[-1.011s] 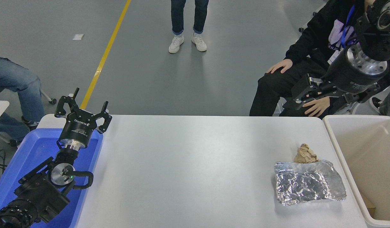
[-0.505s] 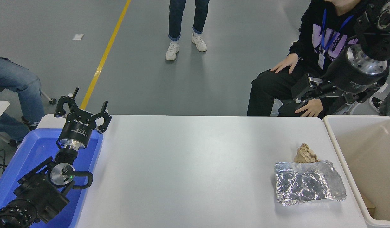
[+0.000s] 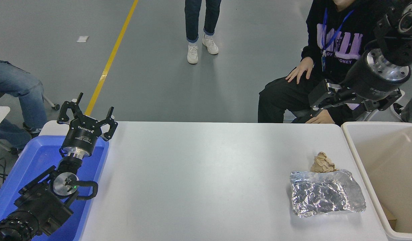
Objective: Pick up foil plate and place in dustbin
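Observation:
The foil plate (image 3: 326, 195), crinkled and silver, lies flat on the white table (image 3: 199, 174) near its right front corner. Just right of it stands the cream-white dustbin (image 3: 357, 154), open at the top. My right gripper (image 3: 321, 99) hangs high beyond the table's far right edge, well above and behind the plate, pointing down in front of a seated person; its state does not show from this side. My left gripper (image 3: 87, 113) is parked open over the far end of the blue bin at the lower left, holding nothing.
A crumpled tan paper ball (image 3: 322, 163) touches the plate's far rim. A bright blue bin (image 3: 38, 157) sits at the table's left edge. A person in black (image 3: 313, 77) sits behind the right far edge; another stands further back, and a third sits at the left.
The right arm has barely shifted. The seated person in black has leaned forward and to the left, and the standing person's feet have stepped. Plate and left arm are unmoved.

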